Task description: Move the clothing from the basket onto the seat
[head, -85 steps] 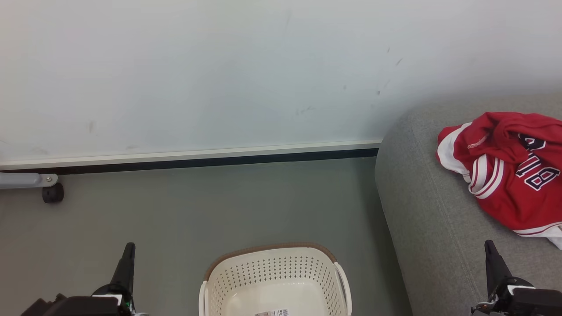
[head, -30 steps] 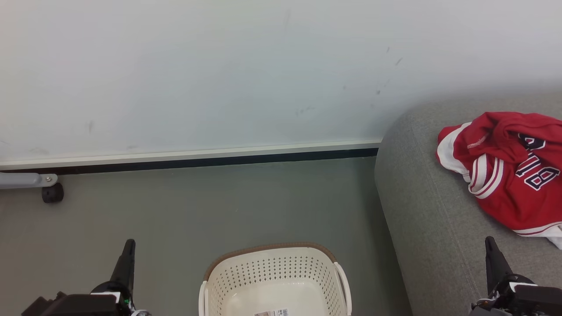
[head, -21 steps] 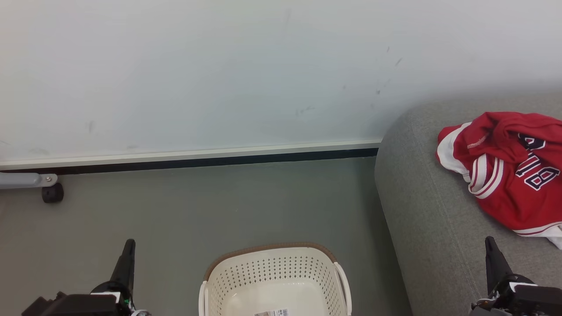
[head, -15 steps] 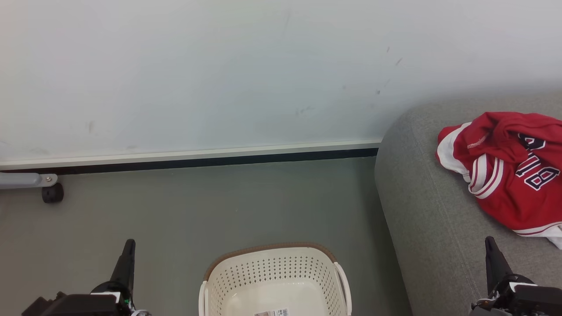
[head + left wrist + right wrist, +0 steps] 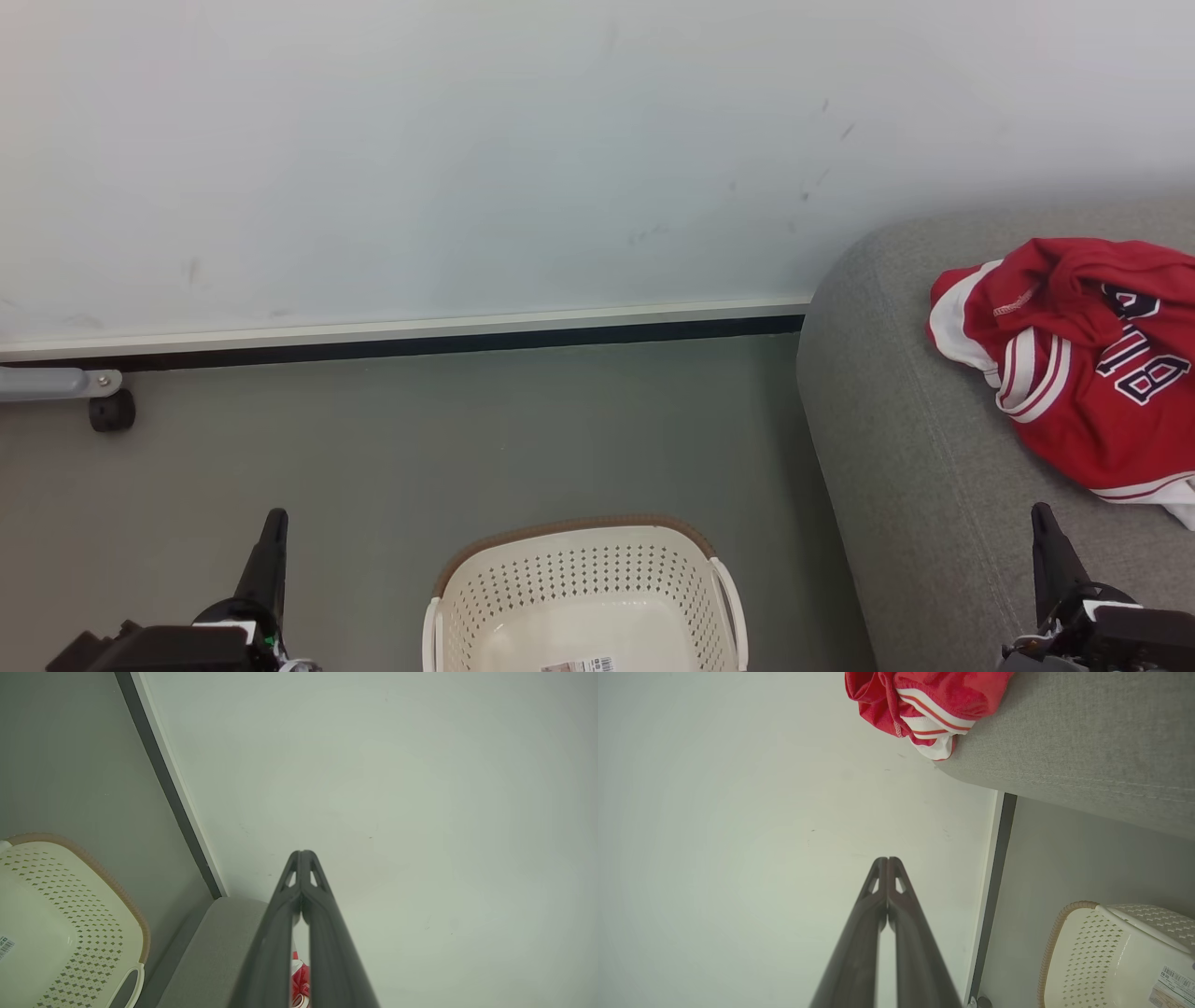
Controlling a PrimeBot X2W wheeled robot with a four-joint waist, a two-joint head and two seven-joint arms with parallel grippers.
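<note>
The clothing lies on the seat at three o'clock; the basket looks empty. Left claw and right claw are closed, holding nothing.

— What sort of place is this?
— A sparse, home-style room: a grey sofa at three o'clock and a laundry basket at six.
— Anything else?
— A bare, scuffed white wall at twelve, a grey floor, and a castor at nine.
</note>
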